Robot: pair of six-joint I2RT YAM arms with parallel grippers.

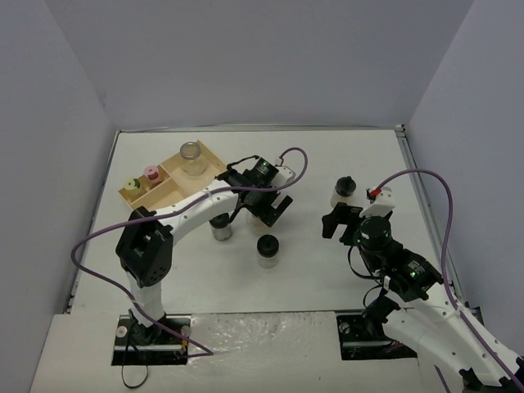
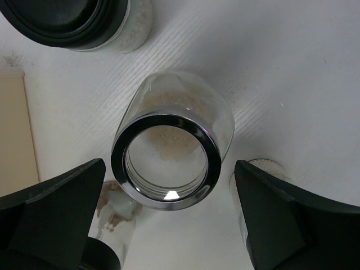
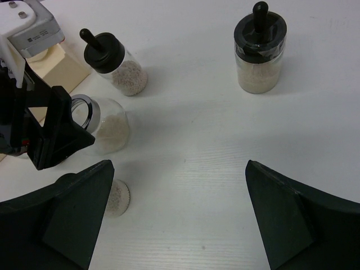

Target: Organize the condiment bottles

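**Left end effector and target jar, read outward from the fingers.** The left end effector (image 2: 169,164) is spread wide and grips nothing. Its two dark fingers (image 2: 53,216) flank a silver-rimmed jar (image 2: 169,152), with a gap of bare worktop (image 2: 292,67) on each side. The jar lies directly below and between the fingers. Its long axis appears vertical, at a slant to the approach, and its clear lid points up at the wrist. Pale powder shows through the lid. Whether the base rests flat cannot be told from the wrist view. The right wrist view shows no lean beyond that of the neighbouring jars.

Two more small jars stand just beside the target, each partly hidden behind a finger, so a closing stroke has little room. A black-capped jar (image 2: 79,22) stands past the fingertips, off to one side. Beyond it on that side lies the divided tray (image 1: 173,190). The tray holds a second silver-lidded jar (image 1: 192,160), a pink-capped jar (image 1: 151,173) and a yellow-green-capped jar (image 1: 131,186).

The right end effector (image 1: 342,219) is well apart from the target and also wide and empty. A knob-capped jar (image 3: 259,53) stands ahead of it. The left arm is judged much the nearer to the target.
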